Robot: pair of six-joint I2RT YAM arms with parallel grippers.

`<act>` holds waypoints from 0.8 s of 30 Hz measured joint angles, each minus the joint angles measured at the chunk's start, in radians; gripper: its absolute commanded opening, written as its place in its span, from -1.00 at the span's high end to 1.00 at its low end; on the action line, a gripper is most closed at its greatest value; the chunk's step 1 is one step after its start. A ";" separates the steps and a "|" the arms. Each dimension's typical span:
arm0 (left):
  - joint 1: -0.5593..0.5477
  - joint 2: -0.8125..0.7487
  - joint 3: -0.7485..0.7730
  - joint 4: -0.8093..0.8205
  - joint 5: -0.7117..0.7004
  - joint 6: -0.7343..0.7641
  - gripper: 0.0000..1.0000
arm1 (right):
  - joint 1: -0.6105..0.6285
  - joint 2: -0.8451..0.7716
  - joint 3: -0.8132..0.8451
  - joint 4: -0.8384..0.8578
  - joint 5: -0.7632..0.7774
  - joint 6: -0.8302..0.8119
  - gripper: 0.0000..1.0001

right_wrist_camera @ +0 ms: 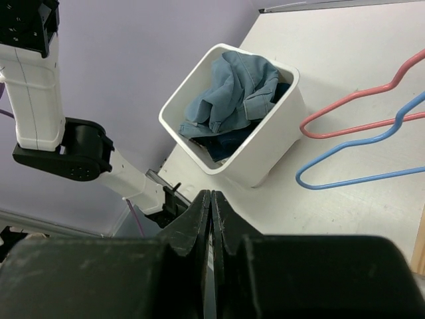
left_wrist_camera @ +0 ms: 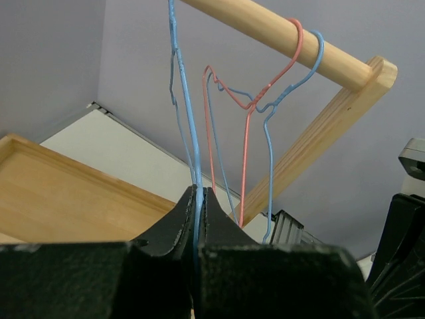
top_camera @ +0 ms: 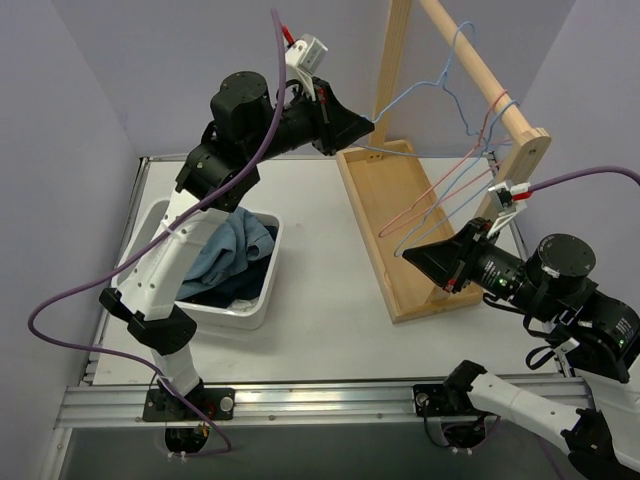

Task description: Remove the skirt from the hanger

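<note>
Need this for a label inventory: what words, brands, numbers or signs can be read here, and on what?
No text can be read in any view.
White bin: plain walls.
Wooden rack: no markings.
Pink hanger and blue hanger: bare wire.
White-and-red fitting at the top of the overhead view: too small to tell.

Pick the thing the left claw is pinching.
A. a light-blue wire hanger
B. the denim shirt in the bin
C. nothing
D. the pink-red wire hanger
A: in the left wrist view the left claw is shut on a light-blue wire hanger, while the pink-red hanger hangs free on the wooden rod.
</note>
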 measured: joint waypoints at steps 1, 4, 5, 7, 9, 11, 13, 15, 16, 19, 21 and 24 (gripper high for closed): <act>0.000 0.004 0.000 -0.010 0.009 0.000 0.95 | 0.000 -0.001 -0.004 -0.002 0.003 0.003 1.00; 0.000 0.013 0.000 -0.048 0.034 0.003 0.91 | 0.000 0.000 -0.012 -0.006 0.007 0.008 1.00; 0.000 0.015 0.000 -0.066 0.040 0.005 0.90 | 0.000 0.001 -0.012 -0.010 0.012 0.010 1.00; 0.001 0.018 0.000 -0.093 0.047 0.011 0.66 | 0.000 0.002 -0.011 -0.023 0.025 0.011 1.00; 0.004 0.018 0.002 -0.127 0.053 0.014 0.23 | 0.000 0.006 -0.005 -0.047 0.052 0.011 0.85; 0.008 0.018 0.002 -0.161 0.055 0.011 -0.04 | 0.000 0.017 0.005 -0.074 0.081 0.008 0.55; 0.015 0.018 -0.004 -0.192 0.055 0.007 -0.48 | 0.000 0.027 0.008 -0.093 0.108 0.008 0.28; 0.020 0.013 -0.023 -0.201 0.055 0.010 -0.88 | 0.000 0.039 0.008 -0.107 0.126 0.006 -0.09; 0.022 0.007 -0.040 -0.204 0.054 0.002 -0.88 | 0.000 0.047 0.008 -0.114 0.133 0.006 -0.18; 0.024 -0.010 -0.085 -0.223 0.048 0.000 -0.88 | 0.000 0.074 0.008 -0.134 0.148 0.008 -0.53; 0.026 -0.023 -0.100 -0.245 0.043 0.002 -0.88 | 0.000 0.093 0.008 -0.142 0.154 0.006 -0.70; 0.028 -0.051 -0.103 -0.279 0.015 0.006 -0.88 | 0.000 0.118 -0.006 -0.152 0.174 0.011 -0.88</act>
